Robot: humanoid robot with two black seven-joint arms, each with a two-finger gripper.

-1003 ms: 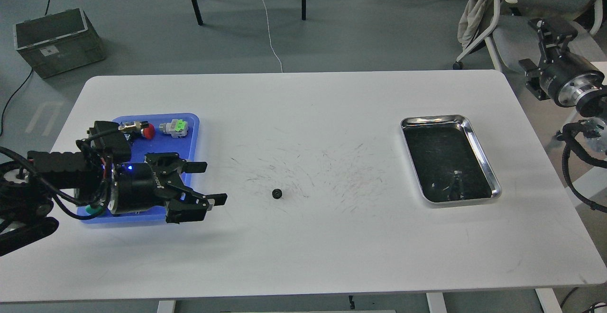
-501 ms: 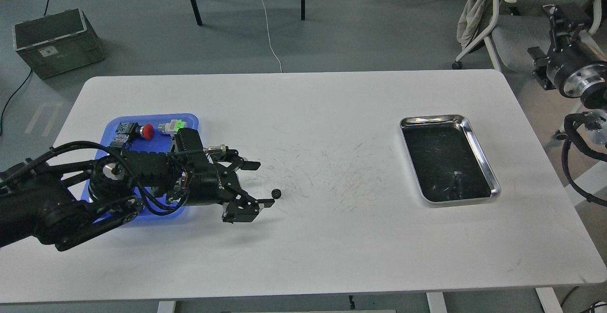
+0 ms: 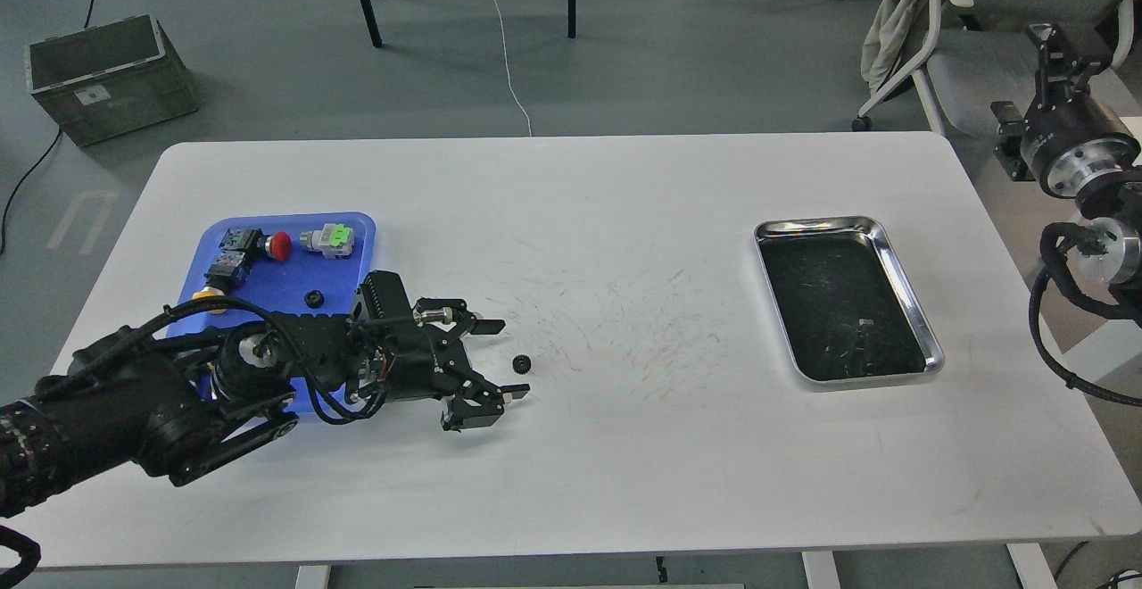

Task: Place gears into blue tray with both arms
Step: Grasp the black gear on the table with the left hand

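One small black gear [image 3: 522,362] lies on the white table, just right of my left gripper [image 3: 510,358]. That gripper is open, its two fingers reaching toward the gear, one above and one below it, with nothing held. Another gear [image 3: 313,298] rests inside the blue tray [image 3: 276,222] at the left. My left arm stretches over the tray's near part and hides it. My right gripper [image 3: 1049,46] hangs beyond the table's far right corner, seen from the side and dark.
In the blue tray lie a red-capped switch [image 3: 264,245], a green-capped switch [image 3: 329,240] and a yellow-capped one [image 3: 217,289]. A steel tray [image 3: 894,261] with a dark inside sits at the right. A chair stands behind the right arm.
My left arm has swung right from over the blue tray to the loose gear, uncovering a gear in the tray. The right arm shifted slightly off the table's right end.
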